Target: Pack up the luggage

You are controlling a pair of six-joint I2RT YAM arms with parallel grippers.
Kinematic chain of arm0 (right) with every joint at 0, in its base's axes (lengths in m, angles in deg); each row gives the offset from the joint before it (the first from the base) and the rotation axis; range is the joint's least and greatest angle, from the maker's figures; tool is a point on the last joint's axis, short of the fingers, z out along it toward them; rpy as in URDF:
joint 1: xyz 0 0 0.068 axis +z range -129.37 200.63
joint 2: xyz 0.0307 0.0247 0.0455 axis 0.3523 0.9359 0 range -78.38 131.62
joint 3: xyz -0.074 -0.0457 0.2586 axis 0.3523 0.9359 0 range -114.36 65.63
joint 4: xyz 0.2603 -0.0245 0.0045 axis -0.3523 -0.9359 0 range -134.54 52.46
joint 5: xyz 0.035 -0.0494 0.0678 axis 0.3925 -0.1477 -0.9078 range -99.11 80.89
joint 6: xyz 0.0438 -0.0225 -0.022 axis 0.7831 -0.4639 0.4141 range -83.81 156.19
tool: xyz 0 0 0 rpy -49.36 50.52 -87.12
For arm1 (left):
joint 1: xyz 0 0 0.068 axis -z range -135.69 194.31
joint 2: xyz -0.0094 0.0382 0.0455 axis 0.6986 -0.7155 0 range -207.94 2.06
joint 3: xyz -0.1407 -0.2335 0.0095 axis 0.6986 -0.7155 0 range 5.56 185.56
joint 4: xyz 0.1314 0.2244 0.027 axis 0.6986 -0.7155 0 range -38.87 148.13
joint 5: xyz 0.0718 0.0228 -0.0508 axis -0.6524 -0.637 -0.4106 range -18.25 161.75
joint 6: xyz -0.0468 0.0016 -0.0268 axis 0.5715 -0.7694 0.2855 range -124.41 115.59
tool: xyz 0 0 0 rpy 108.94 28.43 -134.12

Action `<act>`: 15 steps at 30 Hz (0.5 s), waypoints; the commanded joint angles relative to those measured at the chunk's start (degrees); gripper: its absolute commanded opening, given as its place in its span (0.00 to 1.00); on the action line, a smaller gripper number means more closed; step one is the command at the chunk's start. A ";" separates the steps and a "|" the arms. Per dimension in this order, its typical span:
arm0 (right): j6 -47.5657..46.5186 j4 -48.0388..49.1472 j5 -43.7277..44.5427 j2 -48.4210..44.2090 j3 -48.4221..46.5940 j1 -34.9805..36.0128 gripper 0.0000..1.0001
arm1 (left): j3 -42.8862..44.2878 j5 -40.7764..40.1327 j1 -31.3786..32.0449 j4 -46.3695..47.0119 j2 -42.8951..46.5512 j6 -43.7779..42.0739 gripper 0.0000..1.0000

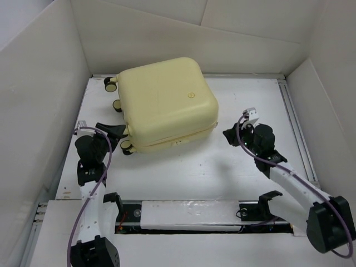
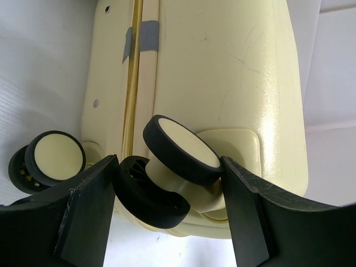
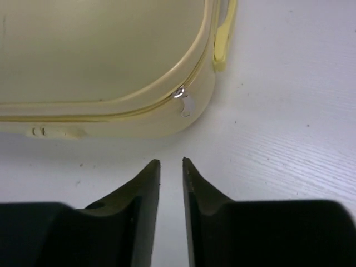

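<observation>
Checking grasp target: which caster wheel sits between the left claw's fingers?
The near-corner cream-and-black caster wheel of the pale yellow suitcase; the others lie outside the left claw.

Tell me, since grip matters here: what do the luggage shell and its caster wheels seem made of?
The luggage: probably hard moulded plastic, pale yellow, semi-gloss; light sheen and fine scratches show. Its caster wheel: cream plastic-looking face, matte black tread, possibly rubber.

Looks like a robotics lab, set up as a closed test cell: plain white worktop [image 1: 183, 172] fenced by bare white panels [image 1: 39, 94], edged with metal rails [image 1: 293, 111], a cabled left arm [image 1: 92, 192] and right arm [image 1: 295, 186] bolted at the near edge
</observation>
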 commanded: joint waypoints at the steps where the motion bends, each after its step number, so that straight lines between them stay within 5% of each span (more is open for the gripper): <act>1: -2.53 16.86 -13.52 6.71 0.03 -4.85 0.32 | 1.98 -0.31 0.13 7.00 -1.45 1.10 0.00; 5: -4.73 24.69 -30.81 17.08 -2.25 -12.41 0.44 | 1.98 0.31 0.13 8.14 -1.46 1.10 0.00; 15: -5.35 33.58 -40.70 30.80 -7.62 -13.13 0.48 | 3.04 2.59 0.13 8.67 -1.98 -0.48 0.00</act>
